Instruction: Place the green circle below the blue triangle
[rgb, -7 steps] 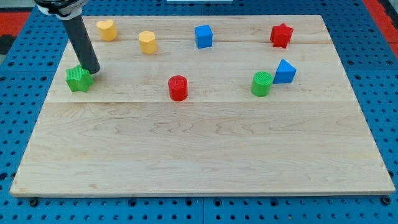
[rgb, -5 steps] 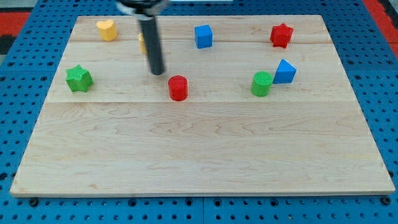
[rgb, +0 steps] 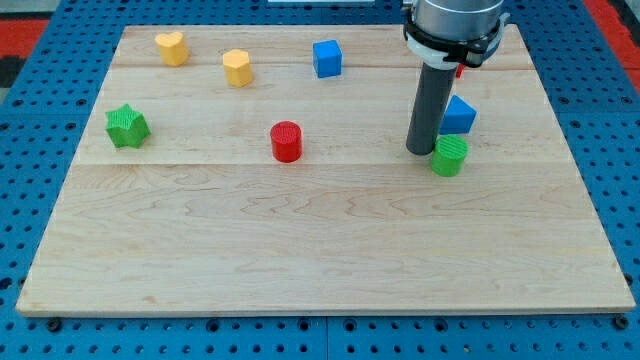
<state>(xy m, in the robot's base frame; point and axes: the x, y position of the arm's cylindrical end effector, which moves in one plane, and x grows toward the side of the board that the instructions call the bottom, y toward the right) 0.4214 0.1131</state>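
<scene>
My tip (rgb: 420, 151) is touching the green circle (rgb: 449, 156) on its left; the blue triangle (rgb: 458, 115) is sitting just above. No gripper is showing. Pushing crooked could bump the triangle.

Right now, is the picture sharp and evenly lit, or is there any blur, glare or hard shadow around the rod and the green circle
Camera view: sharp throughout, no motion blur on my tip or the green circle; light is soft and even, no glare on the wooden board, only faint shadows beside the blocks; the rod partly hides the red star behind it.
</scene>
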